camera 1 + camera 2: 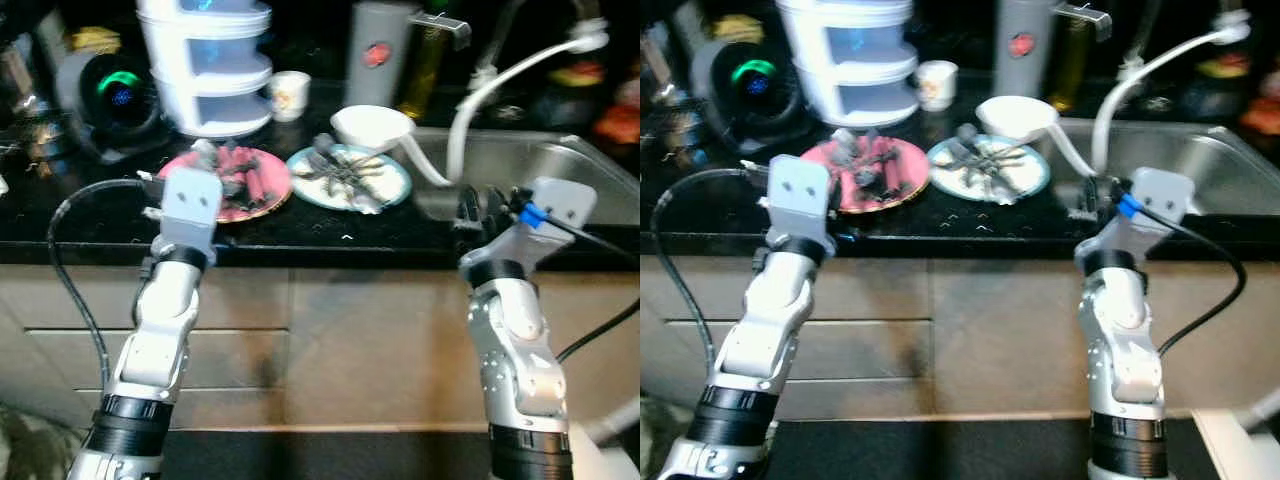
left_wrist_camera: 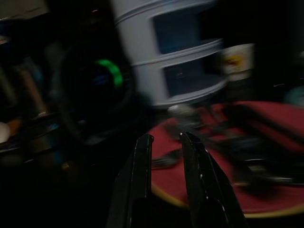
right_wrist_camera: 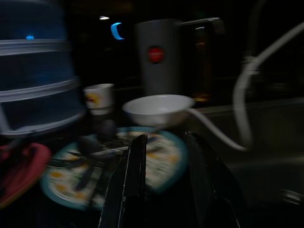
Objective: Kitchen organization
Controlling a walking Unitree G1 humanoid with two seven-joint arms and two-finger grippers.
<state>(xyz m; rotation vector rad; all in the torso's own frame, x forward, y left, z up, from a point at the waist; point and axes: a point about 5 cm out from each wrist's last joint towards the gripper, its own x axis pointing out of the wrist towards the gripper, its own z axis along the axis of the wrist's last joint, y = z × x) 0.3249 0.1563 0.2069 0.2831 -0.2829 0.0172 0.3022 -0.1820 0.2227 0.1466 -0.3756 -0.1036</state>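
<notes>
1. The robot stands at a dark table (image 1: 300, 235) with both arms raised to its front edge. The things to be sorted lie just beyond: a pink plate (image 1: 245, 185) and a blue-rimmed plate (image 1: 385, 185) side by side, each heaped with dark cutlery, and a white bowl (image 1: 372, 125) behind the blue-rimmed one.

2. The left gripper (image 2: 166, 142) points at the near edge of the pink plate (image 2: 266, 190). Its fingers (image 2: 142, 161) stand a narrow gap apart and hold nothing. A fork-like handle (image 2: 166, 161) lies on the plate just ahead of the tips, running roughly across the line of the fingers, so the wrist would probably need to turn for a grip across it.

3. The right gripper (image 3: 164, 142) faces the blue-rimmed plate (image 3: 166, 156), which lies ahead and toward the robot's left. Its fingers (image 3: 137, 161) are parted a little wider than the left ones and are empty. The cutlery (image 3: 95, 154) there fans out from the middle, so no single long axis is clear.

4. The left arm is nearer the pink plate, the right arm nearer the blue-rimmed plate and the steel sink (image 1: 520, 165).

5. Hard to make out: both wrist views are dark and smeared, so single pieces in the piles cannot be told apart. In the head views the left wrist housing covers part of the pink plate. A white tiered container (image 1: 210, 70), a small paper cup (image 1: 288, 95) and a grey jug (image 1: 380, 50) stand further back.
</notes>
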